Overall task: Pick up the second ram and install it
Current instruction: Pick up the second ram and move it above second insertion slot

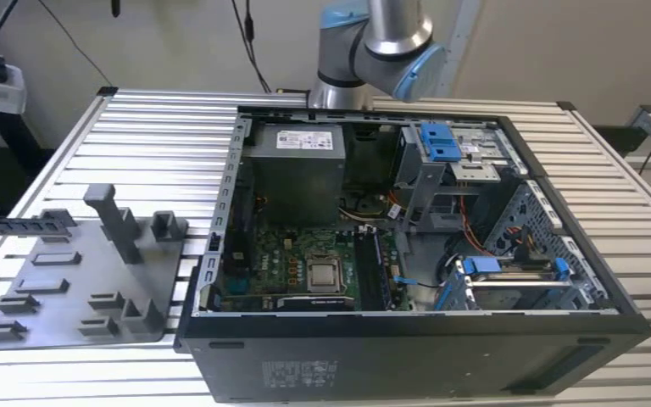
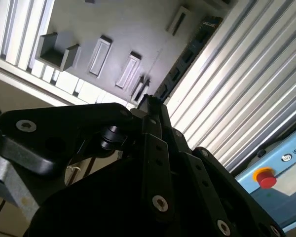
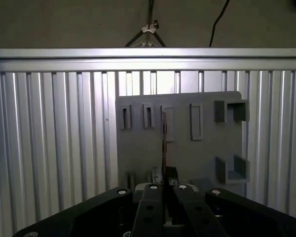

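Clamping the second ram (image 3: 164,140) edge-on, fingers (image 3: 149,202) hang over fixture plate (image 3: 200,153) on ribbed alu table (image 3: 54,148).

Dim, perhaps backlit wrist views

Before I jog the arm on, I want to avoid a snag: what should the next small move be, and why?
Probably a lift straight up, before any carry toward the open computer case. In both wrist views the tool grips the second ram, held above the grey fixture plate, while the motherboard lies inside the case.
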Robot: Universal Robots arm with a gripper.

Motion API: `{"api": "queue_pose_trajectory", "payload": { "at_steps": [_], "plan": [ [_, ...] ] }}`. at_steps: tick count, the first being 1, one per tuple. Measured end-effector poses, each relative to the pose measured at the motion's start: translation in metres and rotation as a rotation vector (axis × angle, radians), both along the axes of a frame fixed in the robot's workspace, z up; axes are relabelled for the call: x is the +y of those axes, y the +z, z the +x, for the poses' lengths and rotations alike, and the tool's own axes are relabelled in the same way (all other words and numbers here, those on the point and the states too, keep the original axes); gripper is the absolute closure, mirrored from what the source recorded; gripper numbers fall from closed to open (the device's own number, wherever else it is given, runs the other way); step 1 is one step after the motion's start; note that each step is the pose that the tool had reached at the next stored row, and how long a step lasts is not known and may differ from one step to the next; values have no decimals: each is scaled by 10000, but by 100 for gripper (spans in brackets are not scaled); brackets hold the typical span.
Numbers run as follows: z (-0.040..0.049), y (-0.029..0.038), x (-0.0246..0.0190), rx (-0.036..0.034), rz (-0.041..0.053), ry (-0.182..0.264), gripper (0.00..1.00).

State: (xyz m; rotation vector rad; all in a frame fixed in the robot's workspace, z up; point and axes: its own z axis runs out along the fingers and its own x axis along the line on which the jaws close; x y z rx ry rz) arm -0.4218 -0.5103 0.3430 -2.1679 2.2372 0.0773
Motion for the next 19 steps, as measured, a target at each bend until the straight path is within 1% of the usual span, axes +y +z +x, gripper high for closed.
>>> {"api": "queue_pose_trajectory", "payload": {
  "at_steps": [19],
  "plan": [
    [0, 536, 0, 1, 60, 0, 86]
  ]
}}
